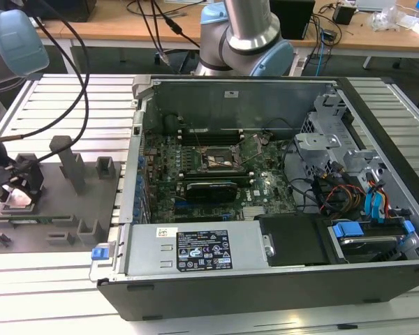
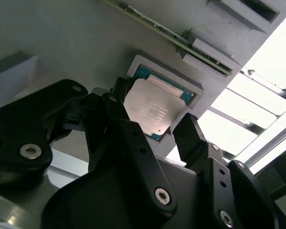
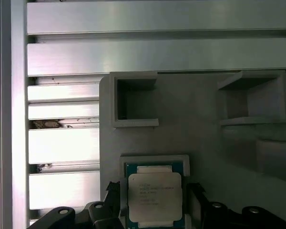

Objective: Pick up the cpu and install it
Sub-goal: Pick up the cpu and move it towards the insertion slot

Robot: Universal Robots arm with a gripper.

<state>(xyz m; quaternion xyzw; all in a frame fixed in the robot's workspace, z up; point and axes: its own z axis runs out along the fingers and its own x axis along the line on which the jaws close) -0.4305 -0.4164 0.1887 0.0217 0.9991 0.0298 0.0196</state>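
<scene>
I hold my gripper (image 2: 155,110) low over the grey tray (image 3: 214,157), at the tray's end on the exterior view's left. The cpu (image 3: 155,196) lies flat in a shallow square nest of the tray, silver top up. My fingers (image 2: 128,126) are spread, one on either side of the cpu, with a small gap at each edge; I grip nothing. The open computer case (image 1: 195,296) stands just beside the tray, and its dark socket (image 1: 220,160) is well apart from the tray.

The cpu (image 3: 155,198) is gleaming silver with a teal-green rim, and the tray (image 3: 195,138) is showing plain matte grey. The gripper (image 2: 152,109) is looking black, the counter (image 3: 133,52) shining in silver ribbed stripes.
</scene>
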